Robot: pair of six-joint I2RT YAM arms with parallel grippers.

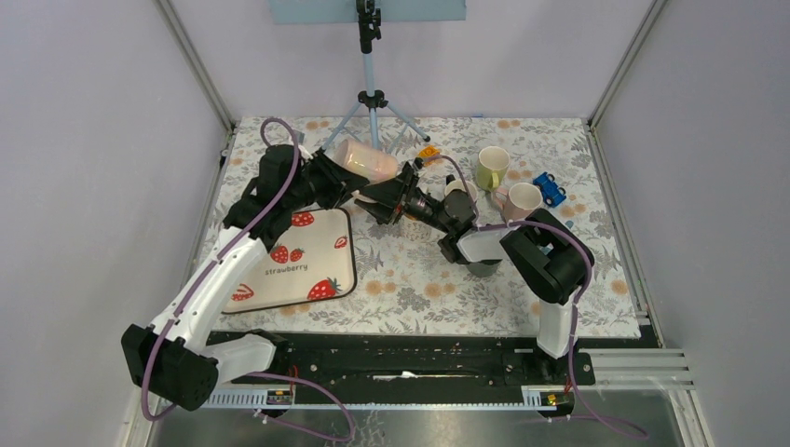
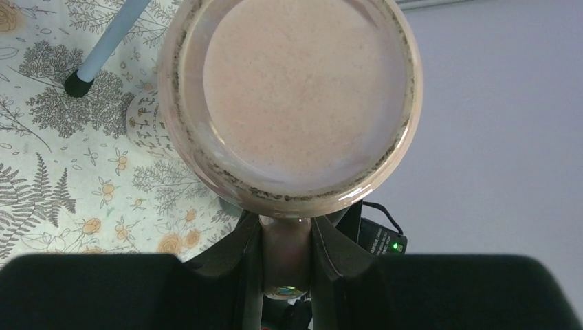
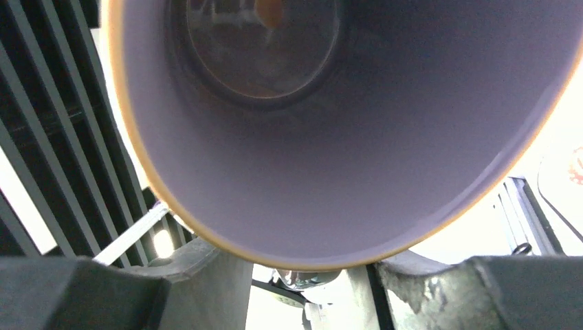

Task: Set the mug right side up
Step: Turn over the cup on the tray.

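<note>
Floral-patterned cloth covers the surface (image 1: 419,279), with a strawberry-printed tray (image 1: 321,237) at the left and two upright cups, a green mug (image 1: 491,168) and a pink cup (image 1: 522,198), at the back right. Between the two arms, lifted clear of the cloth, the pale pink mug (image 1: 365,160) lies on its side in the air. The left pincer (image 2: 285,230) is clamped tight on the handle (image 2: 285,254), with the base facing its camera (likely steadying the mug for a handover). The right pincer (image 3: 306,271) faces the open mouth, jaws spread either side of the handle. Whether they press on the handle yet cannot be told. A second hold would probably allow rotating it upright.
</note>
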